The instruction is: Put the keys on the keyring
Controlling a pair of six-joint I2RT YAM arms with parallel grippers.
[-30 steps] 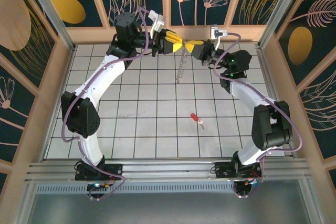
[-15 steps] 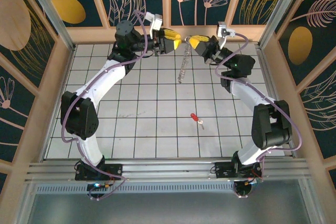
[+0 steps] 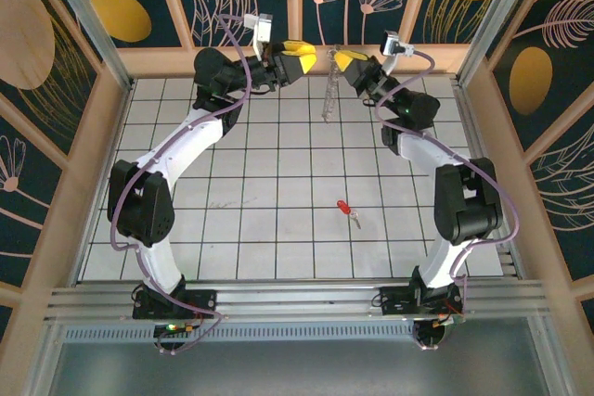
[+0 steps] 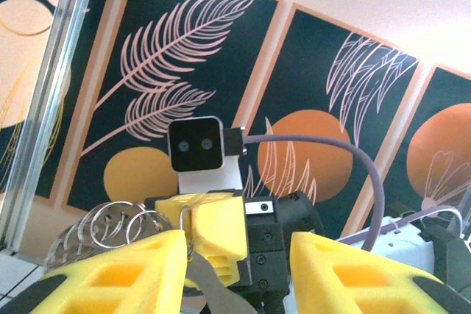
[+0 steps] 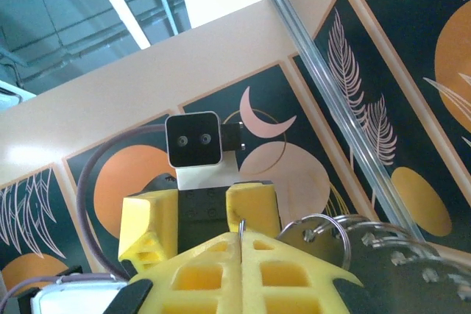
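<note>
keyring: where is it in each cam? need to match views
Top external: keyring hangs at top centre, from the right gripper.
Left wrist: its coils sit lower left, beside the right gripper.
Right wrist: lower right, beside that gripper.
Shared landmark: the shut yellow right gripper.

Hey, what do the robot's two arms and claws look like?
The left arm and right arm have white curved links with black joints and a lilac cable running alongside. The left claw and right claw have blocky yellow fingers with cut-out windows, each carrying a small black-faced white camera.
</note>
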